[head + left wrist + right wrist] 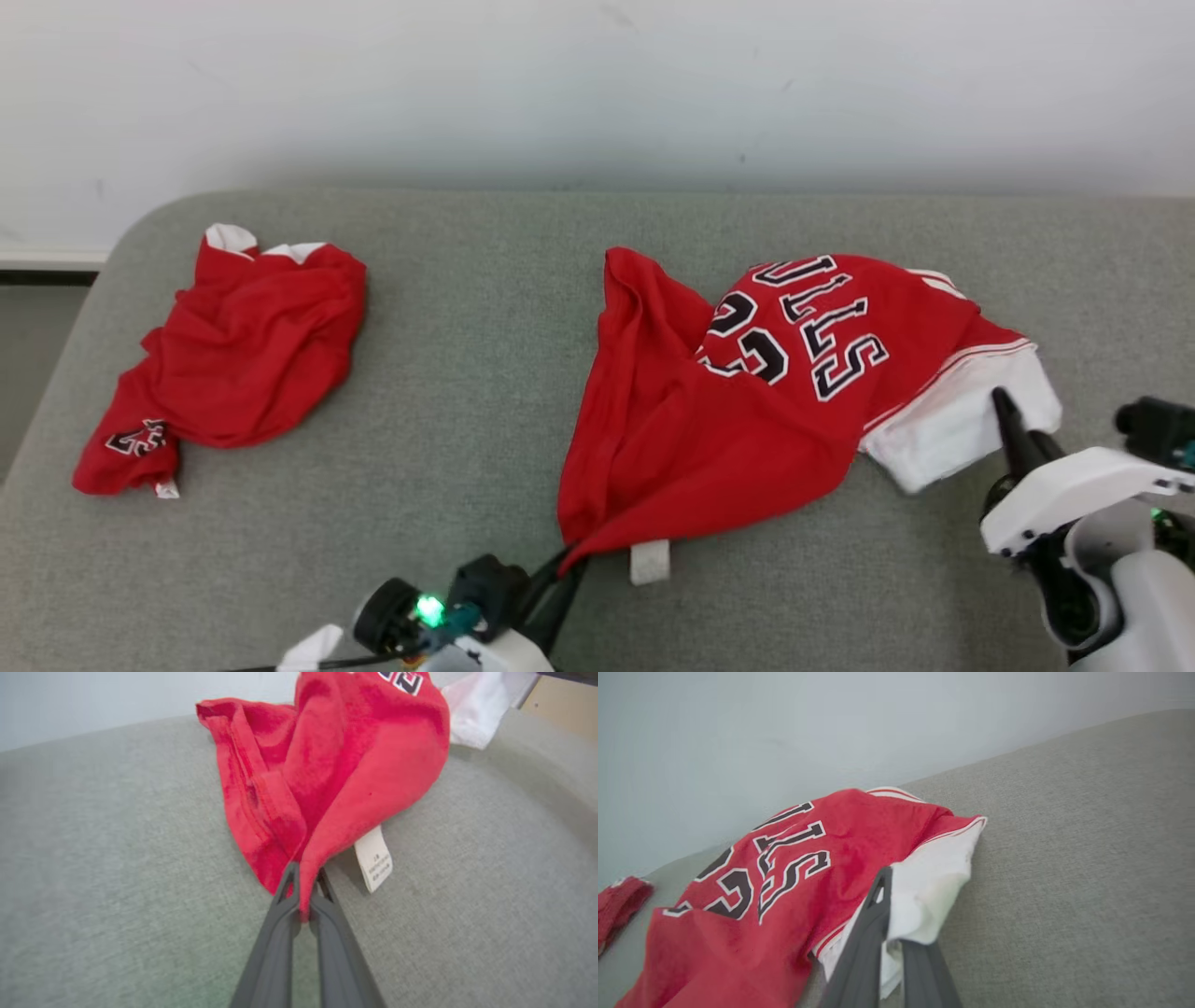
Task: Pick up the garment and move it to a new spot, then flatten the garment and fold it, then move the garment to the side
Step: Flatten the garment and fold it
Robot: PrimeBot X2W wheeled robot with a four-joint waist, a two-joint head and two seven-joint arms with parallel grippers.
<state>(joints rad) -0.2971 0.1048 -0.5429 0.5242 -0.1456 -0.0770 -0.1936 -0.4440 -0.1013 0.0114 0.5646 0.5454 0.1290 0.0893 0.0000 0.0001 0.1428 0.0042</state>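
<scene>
Grey cloth is covering the desk [467,392] below a pale wall. On it the red jersey [747,420] is lying crumpled right of centre, its long axis running between the 2 arms. The left pincer [565,560] is pinching a red corner at the near edge (just beside a white label [651,562]), and the right pincer [1008,420] is clamping the white end. Each arm is holding 1 end, so a joint lift is looking ready. Another red garment [233,355] is sitting well apart on the left.
</scene>
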